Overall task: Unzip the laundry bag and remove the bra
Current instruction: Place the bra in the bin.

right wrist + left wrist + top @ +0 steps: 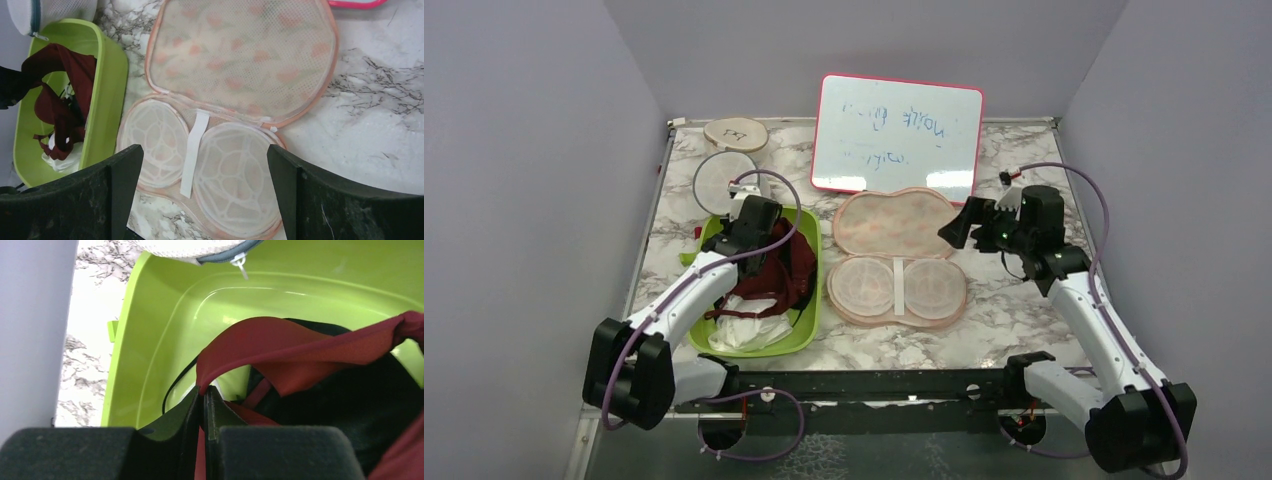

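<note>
The laundry bag (894,222) lies unzipped and spread open in the middle of the table. Its printed mesh lid (240,55) is folded back, and two round white cups (235,175) with a white strap show inside. The maroon bra (789,265) lies in the green tub (809,320). My left gripper (205,390) is shut on a fold of the bra (300,345) above the tub (150,340). My right gripper (202,150) hovers open over the bag's right side, holding nothing. In the top view the right gripper (954,228) sits just right of the bag.
A black garment (350,405) and a white cloth (749,330) lie in the tub. A round white mesh disc (724,180) and a tan disc (735,133) sit behind it. A whiteboard (896,133) leans at the back wall.
</note>
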You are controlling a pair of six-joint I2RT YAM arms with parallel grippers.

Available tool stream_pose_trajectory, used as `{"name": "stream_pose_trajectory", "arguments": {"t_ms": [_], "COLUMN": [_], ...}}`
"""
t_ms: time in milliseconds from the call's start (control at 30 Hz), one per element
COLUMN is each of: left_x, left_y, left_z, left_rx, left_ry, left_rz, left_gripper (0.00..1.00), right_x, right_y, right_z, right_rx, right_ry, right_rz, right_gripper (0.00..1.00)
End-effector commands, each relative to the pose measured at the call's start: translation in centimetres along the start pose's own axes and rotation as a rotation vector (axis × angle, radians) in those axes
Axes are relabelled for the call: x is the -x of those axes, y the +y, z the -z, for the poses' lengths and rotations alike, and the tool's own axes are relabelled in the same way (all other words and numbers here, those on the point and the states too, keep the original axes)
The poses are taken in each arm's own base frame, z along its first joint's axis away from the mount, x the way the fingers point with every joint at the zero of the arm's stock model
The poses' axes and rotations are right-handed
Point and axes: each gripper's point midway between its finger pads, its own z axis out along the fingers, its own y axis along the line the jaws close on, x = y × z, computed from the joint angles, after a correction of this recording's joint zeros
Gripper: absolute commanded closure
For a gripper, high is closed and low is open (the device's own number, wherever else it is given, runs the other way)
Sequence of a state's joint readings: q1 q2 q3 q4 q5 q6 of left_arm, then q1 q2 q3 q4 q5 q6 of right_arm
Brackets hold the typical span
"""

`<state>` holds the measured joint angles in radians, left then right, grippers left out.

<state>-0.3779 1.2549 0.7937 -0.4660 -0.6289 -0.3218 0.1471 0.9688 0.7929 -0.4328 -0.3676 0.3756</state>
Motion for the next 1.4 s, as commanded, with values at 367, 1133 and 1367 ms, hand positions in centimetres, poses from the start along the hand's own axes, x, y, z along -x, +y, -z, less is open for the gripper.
{"name": "stream_pose_trajectory", "arguments": {"t_ms": [367,1133,1367], "left_x": [0.1,10.1,11.2], "left_y": [1.7,-3.1,-8.4], "left_z": [3.1,11.2,11.6], "left_rx": [-0.024,-0.444,-0.637], "left_ry": [-0.078,-0.406,-0.427], "left_rz": [0.264,0.075,0.048], "left_gripper": [0.5,0.15,0.15], "right_x": [-0.1,0.5,0.1], "right_y": [-0.5,-4.7,-4.6], "right_z": [-3.1,-6.6,-5.5], "right_rx": [0.024,-0.043,-0.051], "right_ry": [0.02,0.021,0.027], "right_rz": [-0.049,-0.146,-0.116], "right_gripper": [0.08,0.09,0.09]}}
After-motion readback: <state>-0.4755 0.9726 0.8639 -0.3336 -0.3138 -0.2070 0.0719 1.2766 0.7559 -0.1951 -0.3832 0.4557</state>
